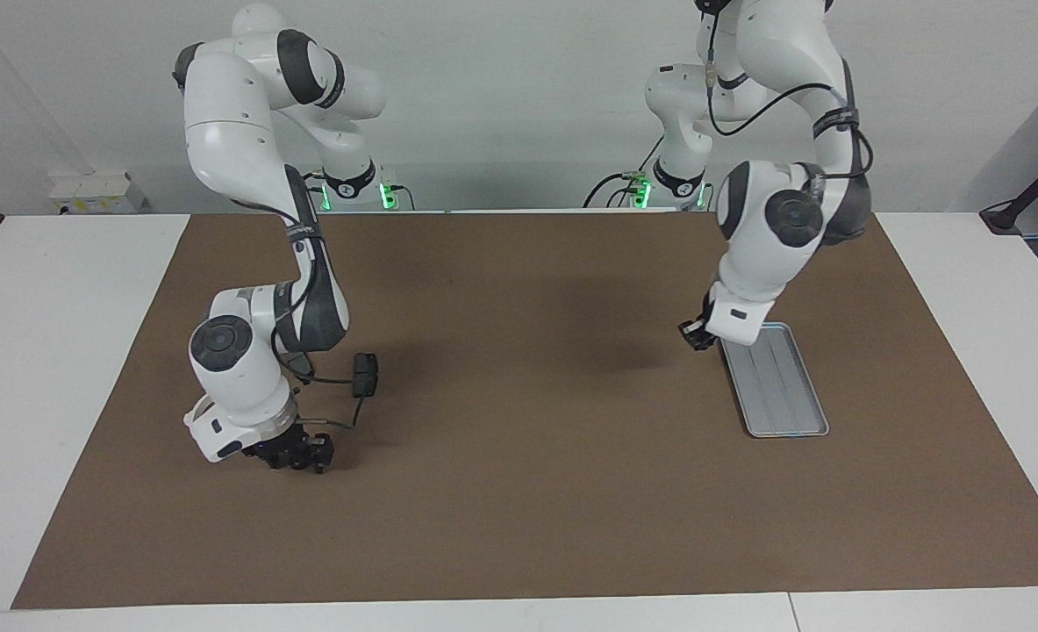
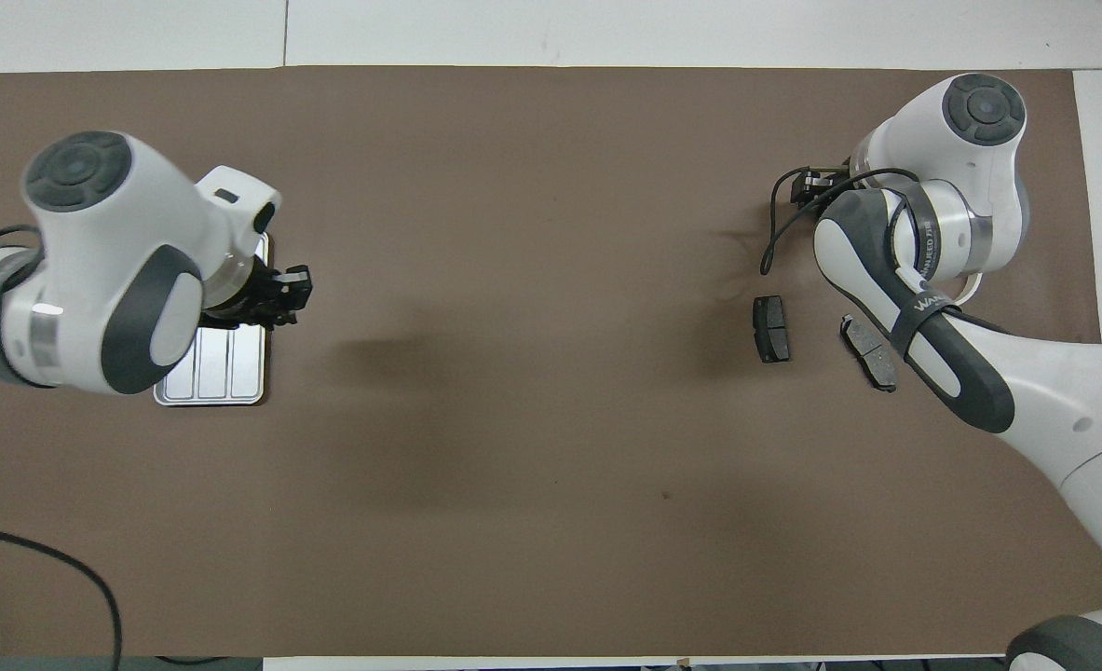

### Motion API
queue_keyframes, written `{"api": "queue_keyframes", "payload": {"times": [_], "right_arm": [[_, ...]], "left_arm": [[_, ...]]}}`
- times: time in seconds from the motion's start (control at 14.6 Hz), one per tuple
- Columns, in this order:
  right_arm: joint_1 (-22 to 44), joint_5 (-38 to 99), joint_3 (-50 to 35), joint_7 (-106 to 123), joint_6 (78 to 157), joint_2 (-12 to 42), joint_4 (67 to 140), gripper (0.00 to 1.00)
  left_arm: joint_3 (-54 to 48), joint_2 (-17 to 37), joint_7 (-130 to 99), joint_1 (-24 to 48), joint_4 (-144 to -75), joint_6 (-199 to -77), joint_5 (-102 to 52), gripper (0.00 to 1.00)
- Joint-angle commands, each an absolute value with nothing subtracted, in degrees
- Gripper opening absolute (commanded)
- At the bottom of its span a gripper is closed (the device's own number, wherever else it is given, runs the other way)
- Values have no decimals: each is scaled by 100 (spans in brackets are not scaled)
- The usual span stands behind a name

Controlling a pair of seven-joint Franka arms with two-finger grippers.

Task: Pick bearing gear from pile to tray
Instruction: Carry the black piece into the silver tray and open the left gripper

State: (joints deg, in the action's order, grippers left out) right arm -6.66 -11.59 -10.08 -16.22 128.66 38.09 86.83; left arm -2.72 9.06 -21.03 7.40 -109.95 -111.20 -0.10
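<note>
The silvery ribbed tray [image 1: 782, 395] lies on the brown mat toward the left arm's end; it also shows in the overhead view [image 2: 220, 377], partly under the left arm. No part shows on its visible surface. My left gripper [image 1: 698, 335] hangs above the tray's long edge facing the middle of the table. Of the pile, two dark grey brake pads [image 2: 771, 328] [image 2: 869, 352] lie toward the right arm's end; one shows in the facing view [image 1: 365, 373]. My right gripper [image 1: 302, 454] is low at the mat, beside the pads [image 2: 816, 183]. The white bracket and black rings are hidden.
A brown mat [image 1: 519, 491] covers most of the white table. A black cable [image 2: 769, 233] loops from the right gripper toward the nearer brake pad. The right arm's forearm [image 2: 923, 326] covers part of the pile area from above.
</note>
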Motion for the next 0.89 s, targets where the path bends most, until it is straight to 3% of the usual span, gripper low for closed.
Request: {"api": "queue_keyframes", "payload": {"times": [0.0, 0.07, 0.41, 0.82], "right_arm": [[-791, -1204, -1107, -1758, 12990, 3885, 8648, 18], [-791, -1204, -1107, -1758, 12982, 3885, 8648, 0], [-782, -1239, -1116, -1749, 12684, 3858, 8552, 0], [-19, -1196, -1528, -2159, 9215, 3472, 6682, 0]], "left_arm": [[-343, 378, -314, -128, -12048, -11626, 26, 0], [-343, 352, -55, -358, -12215, -11811, 26, 0], [-351, 439, -61, -598, -12639, -12752, 18, 0], [-352, 650, -448, -448, -12902, -13350, 9, 0]]}}
